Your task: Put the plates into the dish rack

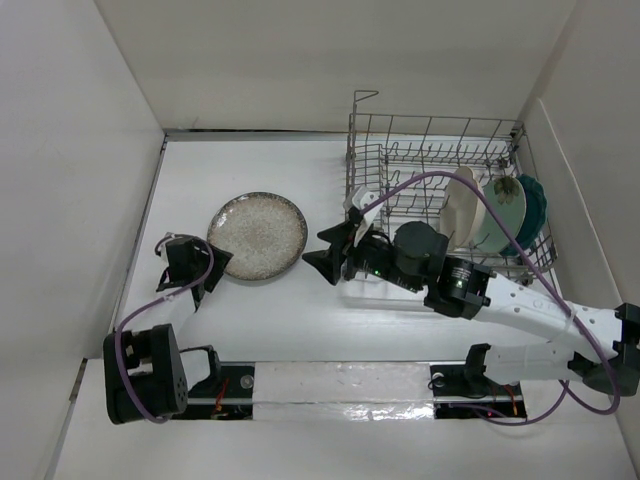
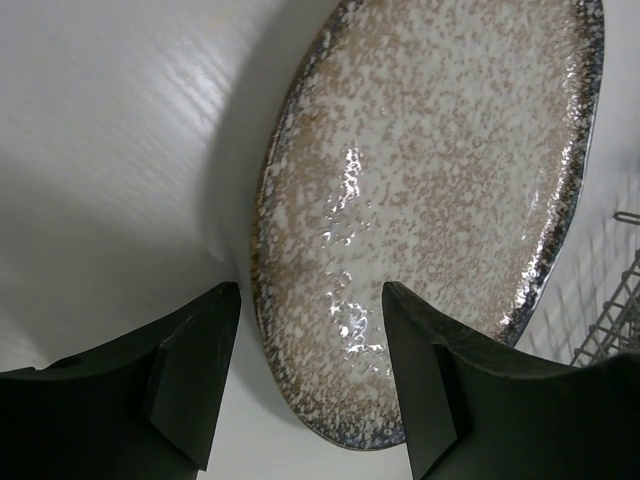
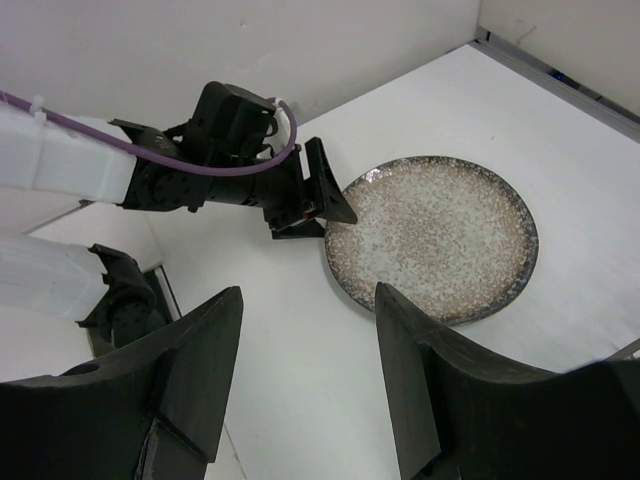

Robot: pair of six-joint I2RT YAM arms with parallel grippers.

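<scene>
Left of the dish rack (image 1: 400, 150), the left claw (image 2: 308, 292) gapes wide across the rim of the last speckled plate (image 1: 258, 235); right claw (image 1: 318, 250) open, empty. Next, I'd say: pinch, lift.

A white table (image 1: 260, 320) sits enclosed by plain white walls (image 1: 300, 60) on three sides

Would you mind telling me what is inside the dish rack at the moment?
At the dish rack's right end three plates stand on edge: cream, mint green, dark teal. The right arm covers part of its near side, hiding anything there.
</scene>
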